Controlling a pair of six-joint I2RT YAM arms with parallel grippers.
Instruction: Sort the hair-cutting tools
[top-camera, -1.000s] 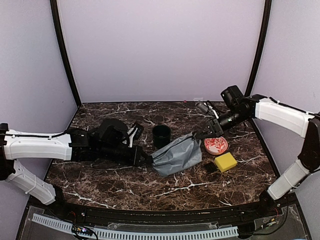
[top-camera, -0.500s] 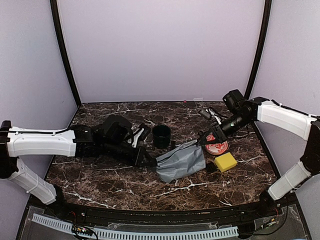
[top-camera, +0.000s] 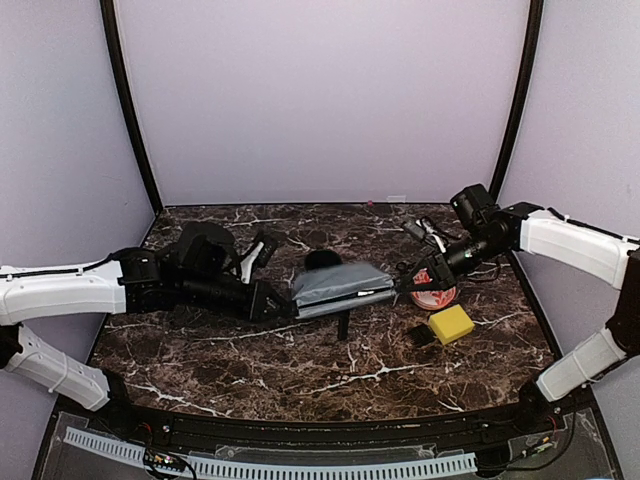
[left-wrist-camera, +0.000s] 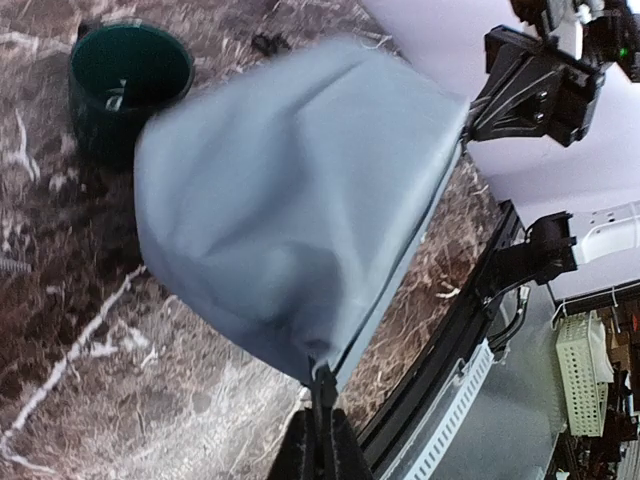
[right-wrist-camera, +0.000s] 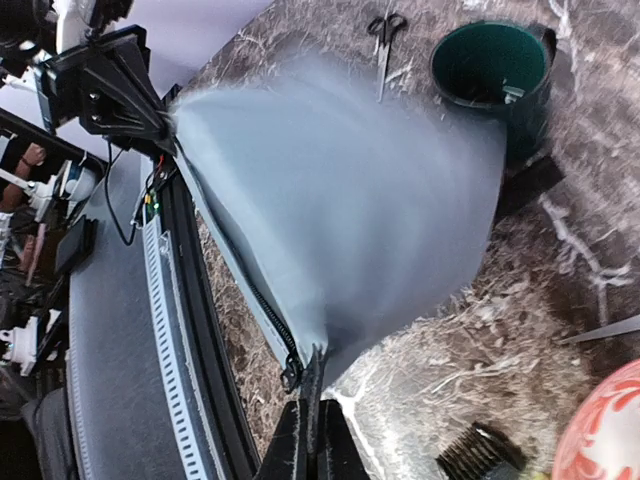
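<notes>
My left end effector (top-camera: 283, 310) and right end effector (top-camera: 405, 283) each pinch closed on one end of a grey zippered pouch (top-camera: 340, 285), which is stretched between them above the counter (top-camera: 250, 360). In the right wrist view, one pair of scissors (right-wrist-camera: 385, 32) lies at the green cup's (right-wrist-camera: 490, 70) 9 o'clock.

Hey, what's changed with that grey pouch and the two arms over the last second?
The grey pouch, already hanging in the air a second ago, has been swung up towards the back between the left tool and the right tool, which stay shut on its two ends. In the top view it now hides most of the green cup. The red-and-white plate, the yellow block and the cup have not moved.
</notes>
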